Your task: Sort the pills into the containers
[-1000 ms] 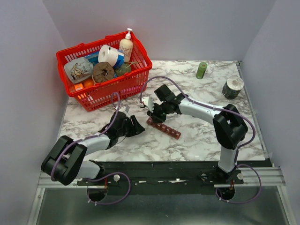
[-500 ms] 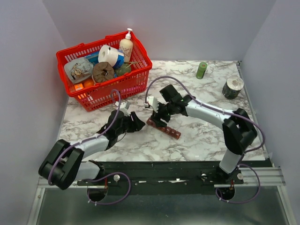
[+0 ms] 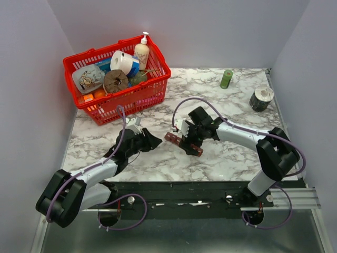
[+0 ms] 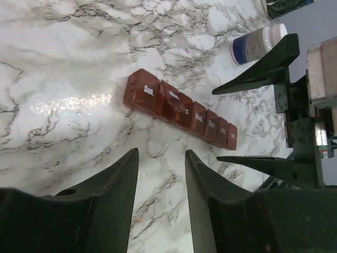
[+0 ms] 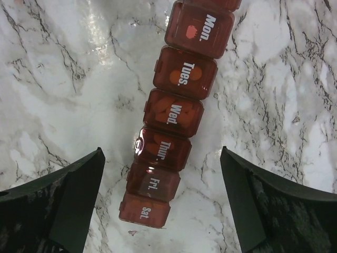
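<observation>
The containers (image 3: 183, 144) are a dark red-brown strip of day-labelled compartments lying flat on the marble, lids up. Orange pills (image 5: 179, 76) show through the Mon. to Thur. lids. My right gripper (image 3: 190, 140) hangs over the strip's Thur./Fri. end. In the right wrist view this gripper (image 5: 161, 150) is wide open, its fingers (image 5: 79, 184) standing well clear on both sides of the containers (image 5: 174, 113). My left gripper (image 4: 161, 155) is open and holds nothing. It hovers above the table just left of the strip's Sun. end (image 4: 143, 90), short of touching it; in the top view it (image 3: 154, 141) points at the strip.
A red mesh basket (image 3: 126, 100) full of household items stands at the back left. A slim green bottle (image 3: 226, 79) and a dark roll (image 3: 261, 98) are at the back right. A small white bottle with a blue label (image 4: 258, 42) lies beyond the strip.
My right gripper has opened wide and shifted toward the near right along the strip. My left gripper has risen a little, with its jaws slightly narrower.
</observation>
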